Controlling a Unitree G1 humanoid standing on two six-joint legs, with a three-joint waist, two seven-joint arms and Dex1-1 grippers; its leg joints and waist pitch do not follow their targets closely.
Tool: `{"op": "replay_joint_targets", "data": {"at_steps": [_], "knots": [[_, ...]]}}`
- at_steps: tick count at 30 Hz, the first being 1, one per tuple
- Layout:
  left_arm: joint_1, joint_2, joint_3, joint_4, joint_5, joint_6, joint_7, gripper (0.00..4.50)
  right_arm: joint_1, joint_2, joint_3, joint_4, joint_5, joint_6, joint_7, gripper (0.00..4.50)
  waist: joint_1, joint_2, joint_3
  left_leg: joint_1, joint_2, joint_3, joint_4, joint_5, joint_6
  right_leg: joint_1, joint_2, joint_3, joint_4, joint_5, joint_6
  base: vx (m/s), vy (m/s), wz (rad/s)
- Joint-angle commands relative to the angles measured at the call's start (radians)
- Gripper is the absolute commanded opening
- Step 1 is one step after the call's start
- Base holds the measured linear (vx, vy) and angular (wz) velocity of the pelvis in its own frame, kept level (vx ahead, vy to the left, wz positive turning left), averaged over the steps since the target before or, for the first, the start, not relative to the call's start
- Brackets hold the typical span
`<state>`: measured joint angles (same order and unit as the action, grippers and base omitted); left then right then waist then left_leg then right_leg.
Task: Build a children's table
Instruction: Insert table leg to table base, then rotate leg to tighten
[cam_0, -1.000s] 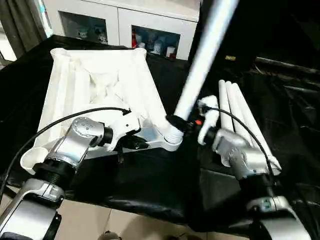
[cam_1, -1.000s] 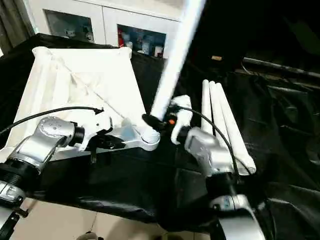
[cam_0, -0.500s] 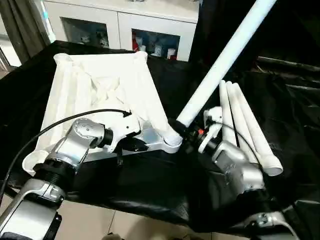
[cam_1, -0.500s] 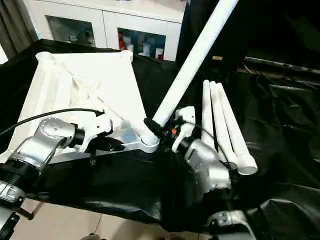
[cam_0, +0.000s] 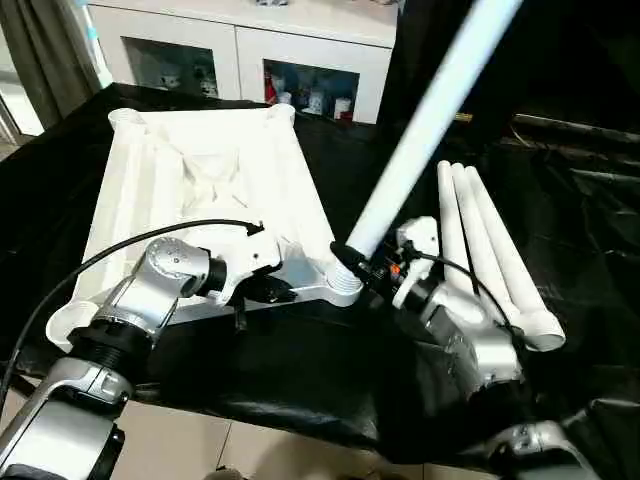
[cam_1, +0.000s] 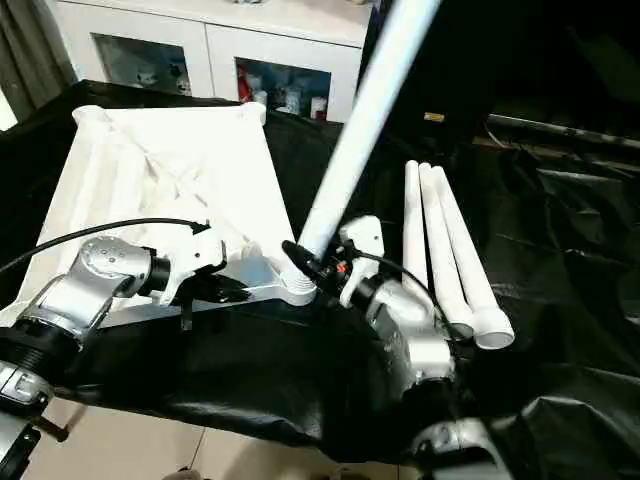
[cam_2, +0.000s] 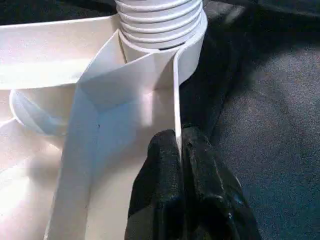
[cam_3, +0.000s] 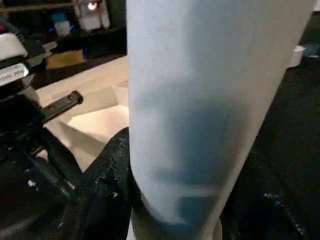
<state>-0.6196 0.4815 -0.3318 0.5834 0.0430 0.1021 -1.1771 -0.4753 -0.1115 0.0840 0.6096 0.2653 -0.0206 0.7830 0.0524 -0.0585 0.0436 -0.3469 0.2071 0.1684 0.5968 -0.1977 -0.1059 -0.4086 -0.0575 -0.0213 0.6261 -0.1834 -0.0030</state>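
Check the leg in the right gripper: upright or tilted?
Tilted. The leg leans up and to the right from the near corner socket of the upside-down tabletop, held low by the right gripper.

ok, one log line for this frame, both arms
left gripper: shut on tabletop rim | right gripper: holds leg at corner socket | spare legs: three, on cloth

Head cameras look down; wrist cameras sit close at the socket (cam_2: 165, 30).
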Motion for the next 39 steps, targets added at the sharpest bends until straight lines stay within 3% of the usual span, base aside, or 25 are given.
{"op": "replay_joint_targets", "data": {"at_steps": [1, 9, 16, 18, 19, 23, 32, 36, 39], "knots": [[0.001, -0.005, -0.028, -0.011, 0.009, -0.002, -0.035, 0.00, 0.021, -0.035, 0.053, 0.102, -0.095, 0.066, 0.011, 1.89, -0.003, 0.014, -0.045, 0.003, 0.018, -0.002, -0.085, -0.312, -0.010, 0.032, -0.062, 0.034, -0.093, -0.378, -0.179, 0.000, 0.000, 0.00], [0.010, 0.015, -0.043, -0.031, 0.008, -0.010, -0.086, 0.00, -0.052, -0.065, 0.110, 0.189, -0.133, 0.065, 0.112, 1.89, -0.016, 0.009, -0.047, 0.002, 0.018, -0.006, -0.086, -0.332, -0.012, 0.030, -0.063, 0.033, -0.093, -0.392, -0.175, 0.000, 0.000, 0.00], [0.019, 0.026, -0.049, -0.057, 0.003, -0.009, -0.118, 0.00, -0.088, -0.089, 0.148, 0.230, -0.159, 0.056, 0.180, 1.89, -0.020, 0.002, -0.052, -0.001, 0.020, -0.002, -0.086, -0.301, -0.002, 0.035, -0.061, 0.032, -0.086, -0.304, -0.198, 0.000, 0.000, 0.00], [0.018, 0.023, -0.045, -0.063, -0.005, -0.011, -0.123, 0.00, -0.108, -0.091, 0.142, 0.266, -0.162, 0.051, 0.202, 1.89, -0.020, -0.010, -0.051, -0.001, 0.021, -0.001, -0.086, -0.300, 0.003, 0.033, -0.062, 0.032, -0.088, -0.322, -0.197, 0.000, 0.000, 0.00], [0.019, 0.022, -0.044, -0.067, -0.010, -0.012, -0.128, 0.00, -0.111, -0.093, 0.141, 0.277, -0.164, 0.045, 0.209, 1.89, -0.019, -0.007, -0.050, -0.001, 0.021, -0.002, -0.086, -0.304, 0.002, 0.033, -0.063, 0.033, -0.088, -0.334, -0.195, 0.000, 0.000, 0.00], [0.024, 0.029, -0.045, -0.082, -0.023, -0.027, -0.162, 0.00, -0.117, -0.099, 0.144, 0.300, -0.159, 0.024, 0.260, 1.89, -0.019, -0.016, -0.051, 0.000, 0.024, -0.003, -0.089, -0.316, -0.002, 0.030, -0.064, 0.032, -0.092, -0.358, -0.180, 0.000, 0.000, 0.00], [0.017, 0.044, -0.048, -0.083, -0.027, -0.026, -0.201, 0.00, -0.122, -0.094, 0.134, 0.333, -0.150, -0.003, 0.304, 1.89, -0.020, -0.010, -0.057, 0.001, 0.024, 0.000, -0.091, -0.274, 0.003, 0.036, -0.061, 0.030, -0.083, -0.232, -0.217, 0.000, 0.000, 0.00], [-0.004, 0.027, -0.029, -0.056, -0.009, -0.001, -0.135, 0.00, -0.126, -0.081, 0.108, 0.357, -0.152, -0.012, 0.231, 1.89, -0.021, -0.009, -0.053, 0.003, 0.024, -0.001, -0.094, -0.314, -0.005, 0.034, -0.062, 0.030, -0.089, -0.292, -0.207, 0.000, 0.000, 0.00], [-0.027, -0.004, 0.003, -0.035, -0.017, 0.042, -0.065, 0.00, -0.128, -0.053, 0.062, 0.378, -0.157, -0.022, 0.070, 1.89, -0.023, -0.011, -0.048, 0.008, 0.023, -0.004, -0.094, -0.368, -0.020, 0.025, -0.064, 0.029, -0.101, -0.411, -0.177, 0.000, 0.000, 0.00]]}}
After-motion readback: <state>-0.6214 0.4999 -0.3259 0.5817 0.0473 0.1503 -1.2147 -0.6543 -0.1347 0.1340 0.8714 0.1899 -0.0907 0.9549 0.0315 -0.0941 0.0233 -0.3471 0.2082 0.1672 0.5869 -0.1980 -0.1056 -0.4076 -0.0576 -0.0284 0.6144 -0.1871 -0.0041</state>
